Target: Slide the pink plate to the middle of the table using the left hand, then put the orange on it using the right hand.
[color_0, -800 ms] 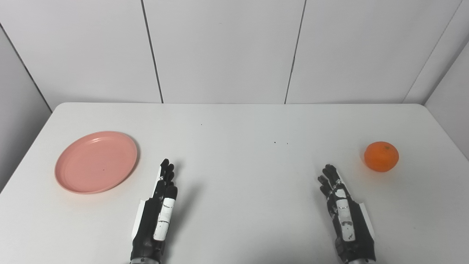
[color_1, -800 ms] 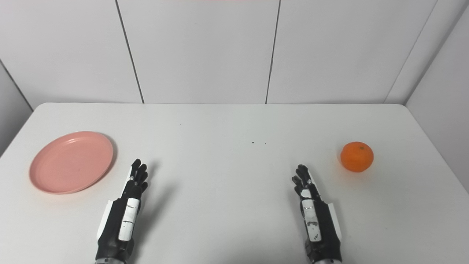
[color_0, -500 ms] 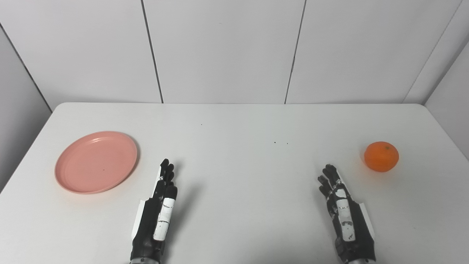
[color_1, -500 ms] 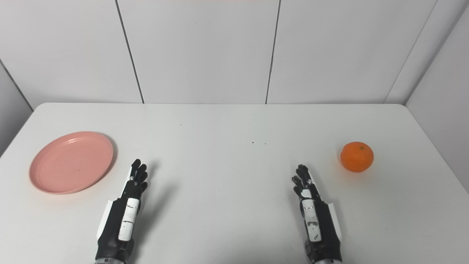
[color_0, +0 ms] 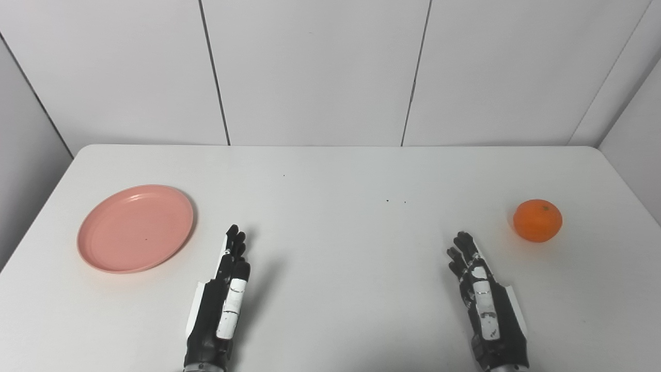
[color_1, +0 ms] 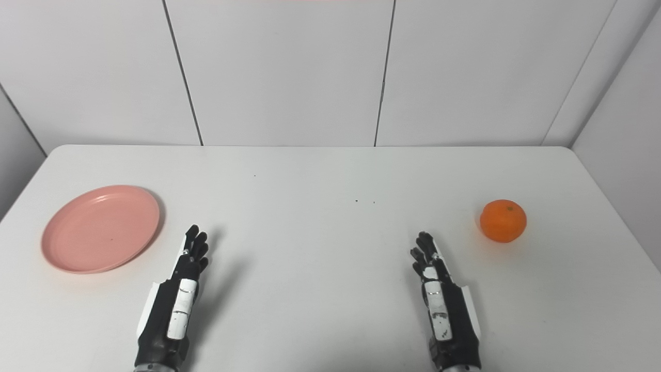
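From my remote station, I see almost no change from the frames a moment ago: my hands have stayed in place over the white tabletop. Both hands are released, fingers extended, grasping nothing. The round pink plastic plate stays near the tabletop's left edge, the round orange fruit near its right edge, both untouched.
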{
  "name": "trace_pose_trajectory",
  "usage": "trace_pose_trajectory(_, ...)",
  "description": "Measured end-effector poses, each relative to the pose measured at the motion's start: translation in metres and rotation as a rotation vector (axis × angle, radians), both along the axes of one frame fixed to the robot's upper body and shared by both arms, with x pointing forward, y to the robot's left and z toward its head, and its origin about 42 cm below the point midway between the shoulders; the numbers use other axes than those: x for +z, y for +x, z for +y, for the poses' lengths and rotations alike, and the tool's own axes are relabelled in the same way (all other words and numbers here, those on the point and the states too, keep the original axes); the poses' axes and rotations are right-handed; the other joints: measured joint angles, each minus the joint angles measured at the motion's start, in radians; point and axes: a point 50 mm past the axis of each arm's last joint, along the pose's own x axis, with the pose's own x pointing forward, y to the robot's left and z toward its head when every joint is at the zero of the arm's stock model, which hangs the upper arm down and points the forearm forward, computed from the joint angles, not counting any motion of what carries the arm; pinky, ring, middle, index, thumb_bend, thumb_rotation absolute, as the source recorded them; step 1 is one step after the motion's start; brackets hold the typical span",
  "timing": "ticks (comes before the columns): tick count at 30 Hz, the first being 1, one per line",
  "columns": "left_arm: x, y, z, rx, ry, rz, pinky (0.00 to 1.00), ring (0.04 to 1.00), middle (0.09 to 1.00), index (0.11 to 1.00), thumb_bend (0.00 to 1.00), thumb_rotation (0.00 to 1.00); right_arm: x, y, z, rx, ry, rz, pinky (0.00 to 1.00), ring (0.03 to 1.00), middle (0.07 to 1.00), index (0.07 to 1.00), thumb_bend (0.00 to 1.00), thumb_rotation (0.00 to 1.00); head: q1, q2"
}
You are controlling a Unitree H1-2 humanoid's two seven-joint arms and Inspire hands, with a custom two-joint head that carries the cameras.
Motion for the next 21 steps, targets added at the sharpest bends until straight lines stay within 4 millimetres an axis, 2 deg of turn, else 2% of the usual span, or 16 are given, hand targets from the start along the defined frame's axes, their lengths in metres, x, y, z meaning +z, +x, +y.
trace_pose_trajectory(21,0.0044,-0.0012,0.0011,0.006,0.002,0.008,1.00,1.000,1.000,1.000,0.76,1.00,-0.0006,-0.0015,0.0090,0.043,-0.005,0.002,1.00,0.952,0.960,0.936,0.87,0.96,-0.006,0.005)
